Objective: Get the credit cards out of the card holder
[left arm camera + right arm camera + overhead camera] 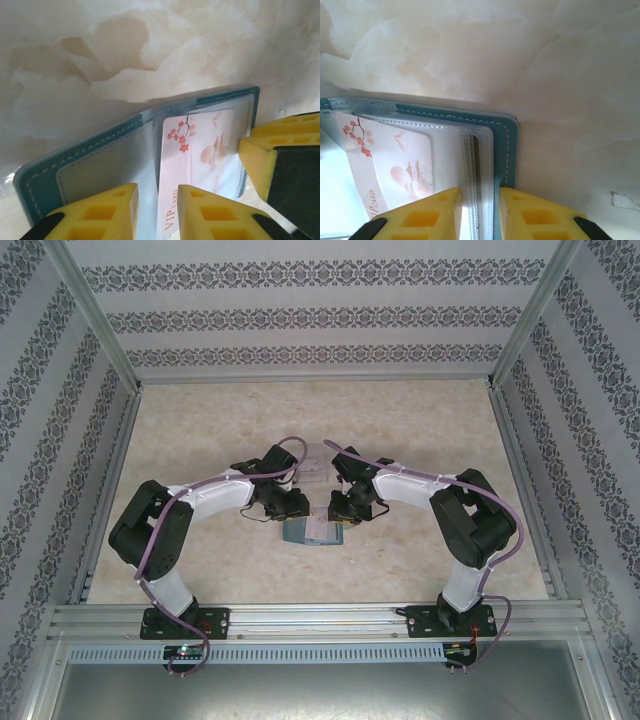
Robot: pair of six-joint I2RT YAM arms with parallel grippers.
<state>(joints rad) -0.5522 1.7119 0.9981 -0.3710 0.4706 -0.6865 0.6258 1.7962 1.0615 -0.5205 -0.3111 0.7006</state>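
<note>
Jaws of the left tool (157,190) stand a small way apart with nothing clamped between them. They hang over one long edge of a credit card (205,145), a white-and-pink card printed with blossom and marked VIP. Jaws of the right tool (479,192) stand about as narrow, straddling the stacked sleeve edges and the outer cover edge of the card holder (506,132). Whether its pads bear on that material cannot be told. The card holder lies opened, inner side up, on the worktop (300,420) between the two tools, toward the near side.

Handling: the credit card is judged light, thin and stiff, with a glossy face likely to slip under a flat push. It sits in a clear sleeve (450,150), so expect drag from the film. Take hold across its thickness at whichever edge stands proud of the pocket mouth. The card holder looks soft and light and will probably lift with the card unless one cover is pinned. The stitched cover edge is the firmest place to pin.
</note>
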